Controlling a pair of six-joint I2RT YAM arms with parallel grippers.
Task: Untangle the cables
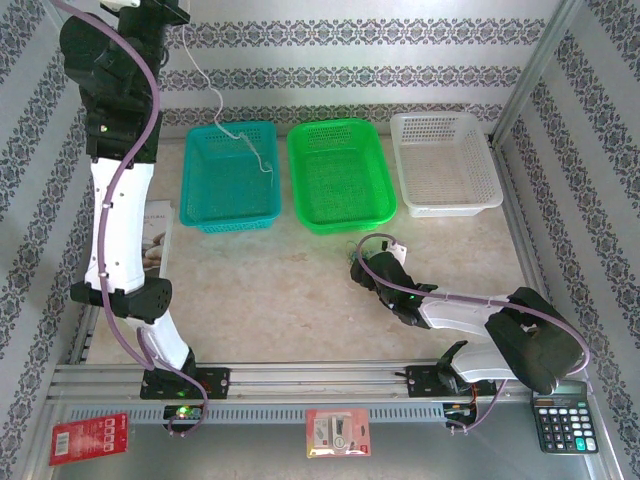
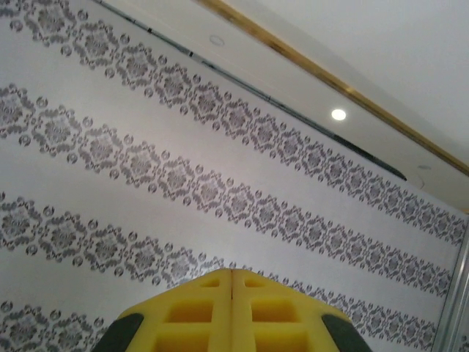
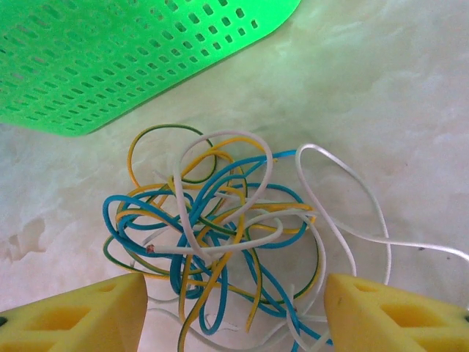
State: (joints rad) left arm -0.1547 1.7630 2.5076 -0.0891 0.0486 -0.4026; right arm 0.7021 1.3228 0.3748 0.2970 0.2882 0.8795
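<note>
1. The left hand [image 2: 232, 275] is clenched; a thin white cable [image 1: 222, 100] is hung from it into the perforated teal basket [image 1: 230, 222].
2. The right hand [image 3: 234, 293] is held released, fingers either side of the looped blue, yellow and white cables [image 3: 220, 220] on the marbled worktop [image 3: 381, 88].

A teal basket [image 1: 232, 222], green basket [image 1: 345, 226], white basket [image 1: 450, 208] and tangled cables [image 3: 212, 220] lie on the marbled table [image 1: 290, 300].

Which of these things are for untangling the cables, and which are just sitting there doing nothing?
For the job: tangle of cables; white cable hanging into the teal basket; right end effector, open; left end effector, shut.
Just lying about: calculator; red packet; booklet; perhaps the green basket and white basket.
</note>
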